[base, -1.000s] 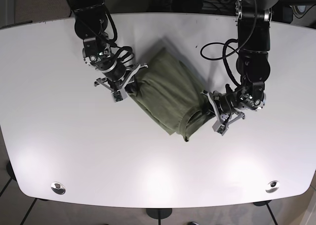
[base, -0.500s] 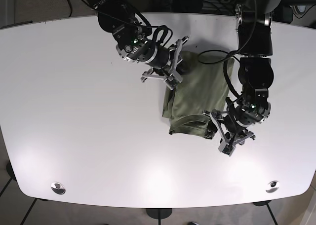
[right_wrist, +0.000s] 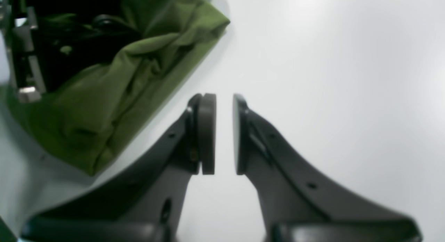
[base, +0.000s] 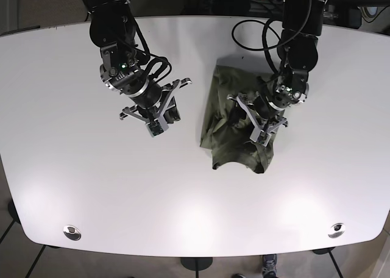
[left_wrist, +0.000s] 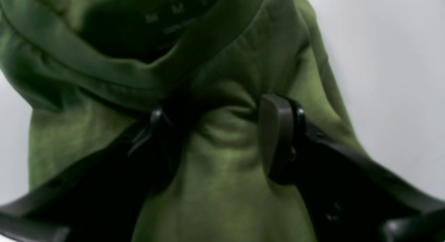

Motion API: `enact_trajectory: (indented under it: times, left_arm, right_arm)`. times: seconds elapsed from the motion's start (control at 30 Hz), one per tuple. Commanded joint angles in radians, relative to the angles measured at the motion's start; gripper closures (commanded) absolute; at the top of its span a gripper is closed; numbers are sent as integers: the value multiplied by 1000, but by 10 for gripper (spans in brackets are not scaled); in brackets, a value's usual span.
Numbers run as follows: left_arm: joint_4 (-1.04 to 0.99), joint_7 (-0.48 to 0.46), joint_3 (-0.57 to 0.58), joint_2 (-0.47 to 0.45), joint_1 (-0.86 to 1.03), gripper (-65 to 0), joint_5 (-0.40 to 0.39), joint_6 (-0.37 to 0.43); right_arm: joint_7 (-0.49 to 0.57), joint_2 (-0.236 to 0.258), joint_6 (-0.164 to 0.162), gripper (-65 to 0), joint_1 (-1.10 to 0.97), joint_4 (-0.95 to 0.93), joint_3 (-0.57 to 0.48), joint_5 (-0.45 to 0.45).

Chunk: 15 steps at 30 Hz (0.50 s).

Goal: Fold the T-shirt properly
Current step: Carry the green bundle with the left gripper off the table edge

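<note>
- Overhead, the left pincer (base: 259, 116) sits on top of the green T-shirt (base: 234, 116), its arm reaching down from the far edge of the table (base: 73, 186) and bent at the wrist toward the garment.
- Left wrist view: the pincer (left_wrist: 217, 137) has its two fingers set either side of a bunched ridge of the T-shirt (left_wrist: 222, 186), cloth pressed up between them; it is part open, not pinching the fabric.
- The right pincer (base: 159, 110) hangs over bare table, well apart from the shirt, its arm angled in from the far corner.
- Right wrist view: the right pincer (right_wrist: 224, 134) has its pads parallel with a narrow gap, nothing between them; the T-shirt (right_wrist: 104, 96) lies off to one side, clear of it.
- The T-shirt lies crumpled in a rough rectangle right of the table's centre, in the base view.
- Hard to read: the left pincer's near finger is dark and blurred in its own view; small white printing inside the collar (left_wrist: 146, 75) is not legible.
- Dark hardware beside the shirt in the right wrist view is cut off by the frame edge.
</note>
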Motion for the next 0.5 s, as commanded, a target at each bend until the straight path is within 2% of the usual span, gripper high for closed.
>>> enact_trajectory:
  times: [0.03, 0.1, 0.23, 0.3, 0.37, 0.5]
  left_arm:
    - [-65, 105, -34, -75, 11, -312, 65, 42]
    - [-108, 103, -75, -158, 9, -312, 62, 29]
    - [-241, 102, -197, -325, 5, -312, 66, -114]
    - [-326, 74, -238, -405, 2, -312, 66, -159]
    - [-487, -19, -221, -525, -35, -314, 66, -212]
    - [-746, -211, -168, -650, -107, -317, 66, -301]
  right_arm:
    - [25, 1, 3, -75, 12, 32, 4, 5]
    - [25, 1, 3, -75, 12, 34, 4, 5]
    - [25, 3, 3, -75, 12, 40, 4, 5]
    - [25, 5, 3, -75, 12, 48, 4, 5]
    - [25, 5, 3, -75, 12, 48, 4, 5]
    - [25, 5, 3, -75, 12, 55, 4, 5]
